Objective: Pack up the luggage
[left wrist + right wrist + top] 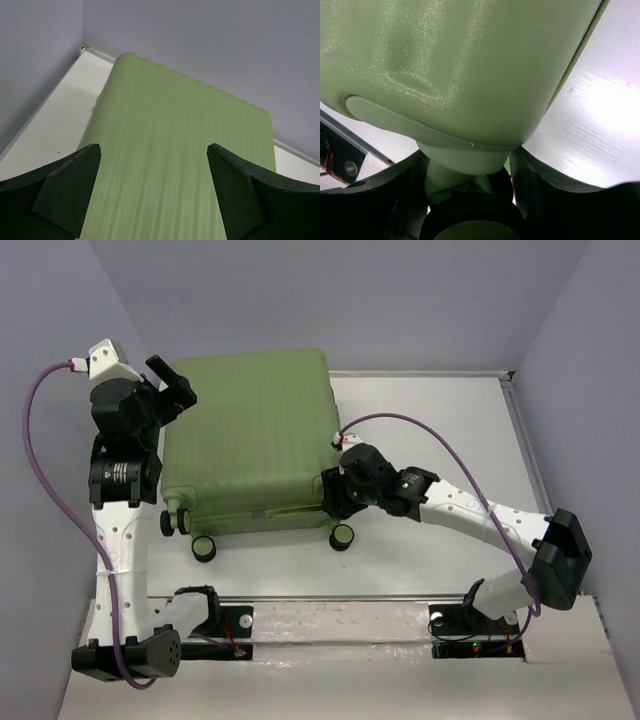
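The luggage (pixel 250 440) is a light-green ribbed hard-shell suitcase lying shut and flat on the white table, with its black wheels toward the near edge. My left gripper (pixel 172 382) hovers open over the luggage's far left corner, and its ribbed shell (pixel 175 150) fills the space between the jaws (pixel 154 147). My right gripper (pixel 332 495) is at the luggage's near right corner. In the right wrist view its jaws (pixel 467 157) close round a caster and its black wheel (pixel 470 220) under the shell (pixel 460 65). The lining is hidden.
The white table (pixel 430 420) lies bare to the right of the luggage and is enclosed by grey-violet walls at the back and sides. Another wheel (pixel 342 536) rests on the table near the right gripper. A metal rail (pixel 380 597) runs along the near edge.
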Controlling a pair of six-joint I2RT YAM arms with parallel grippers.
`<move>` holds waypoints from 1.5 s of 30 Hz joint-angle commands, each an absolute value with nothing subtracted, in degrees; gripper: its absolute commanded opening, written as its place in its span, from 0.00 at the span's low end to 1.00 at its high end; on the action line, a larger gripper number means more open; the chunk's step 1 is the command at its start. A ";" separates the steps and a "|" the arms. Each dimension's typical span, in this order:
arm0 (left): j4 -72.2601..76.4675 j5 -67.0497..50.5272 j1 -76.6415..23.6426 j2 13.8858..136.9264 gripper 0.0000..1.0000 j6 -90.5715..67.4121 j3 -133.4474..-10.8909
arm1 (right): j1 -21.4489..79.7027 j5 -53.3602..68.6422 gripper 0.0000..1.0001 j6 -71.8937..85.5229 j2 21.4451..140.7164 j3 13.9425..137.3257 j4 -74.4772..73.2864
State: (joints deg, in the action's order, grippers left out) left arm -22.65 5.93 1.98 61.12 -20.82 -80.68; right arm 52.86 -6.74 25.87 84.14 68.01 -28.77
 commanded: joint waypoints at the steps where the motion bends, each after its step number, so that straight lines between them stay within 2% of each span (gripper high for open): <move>1: -20.39 -2.99 2.46 59.15 0.99 -23.29 -78.23 | 43.47 -18.38 0.07 24.97 75.34 63.31 -29.09; 2: -20.04 -3.51 2.55 58.98 0.99 -23.99 -78.05 | 40.11 -17.59 0.07 24.35 73.15 61.72 -29.27; 3: -19.69 -4.21 2.55 58.89 0.99 -24.43 -77.44 | 31.55 -16.10 0.07 23.74 68.86 58.92 -29.35; 6: -18.02 -7.37 2.64 58.97 0.99 -26.19 -76.47 | 19.11 -11.35 0.07 20.75 63.56 56.87 -29.35; 9: -17.05 -8.87 2.55 59.67 0.99 -26.54 -75.67 | 8.81 -7.83 0.26 18.11 62.49 58.97 -29.44; 10: -17.05 -8.88 2.55 60.11 0.99 -26.46 -75.67 | 7.22 -7.13 0.50 18.02 62.93 59.93 -29.53; 13: -16.00 -8.00 2.55 61.87 0.99 -26.11 -75.67 | 4.31 -5.28 0.93 18.54 63.37 63.45 -30.50; 17: -14.16 -4.31 2.55 67.92 0.99 -25.58 -78.92 | 3.78 -6.94 0.96 18.54 60.48 66.44 -32.43; 19: -13.36 -3.08 2.64 74.59 0.99 -25.66 -81.90 | 3.78 -5.81 0.92 18.81 57.75 67.58 -34.01; 21: -13.88 -5.79 2.64 82.85 0.99 -26.10 -88.39 | 3.78 -0.63 0.62 19.16 55.73 66.72 -33.93; 22: -13.97 -6.58 2.64 85.75 0.99 -26.36 -92.33 | 3.78 1.91 0.26 19.77 54.33 64.45 -33.75; 24: -13.27 -8.78 2.72 93.32 0.99 -26.90 -95.96 | 3.78 5.62 0.07 20.04 53.53 61.10 -32.88; 31: -19.86 -16.16 2.55 117.13 0.97 -24.35 -120.55 | 5.09 10.28 0.07 23.72 54.14 49.49 -27.60; 35: -20.22 -19.60 0.62 124.27 0.96 -23.47 -122.61 | 10.01 7.58 0.07 24.52 59.05 49.66 -25.14; 39: -11.01 -22.23 -2.36 120.78 0.95 -24.86 -110.25 | 14.67 6.68 0.07 26.54 64.14 50.27 -18.74; 41: -1.65 -23.64 -2.81 114.74 0.92 -29.08 -92.55 | 15.46 6.85 0.07 27.24 67.83 51.23 -15.14; 42: 1.29 -23.38 -2.90 112.78 0.92 -30.57 -92.46 | 15.47 7.03 0.07 27.51 69.07 51.24 -13.99; 43: 4.02 -23.20 -2.90 110.50 0.91 -32.24 -83.59 | 16.69 7.55 0.07 27.68 70.30 52.37 -12.93; 45: 11.38 -23.20 -3.07 104.54 0.91 -36.19 -75.28 | 17.57 9.22 0.07 27.60 73.28 54.39 -9.95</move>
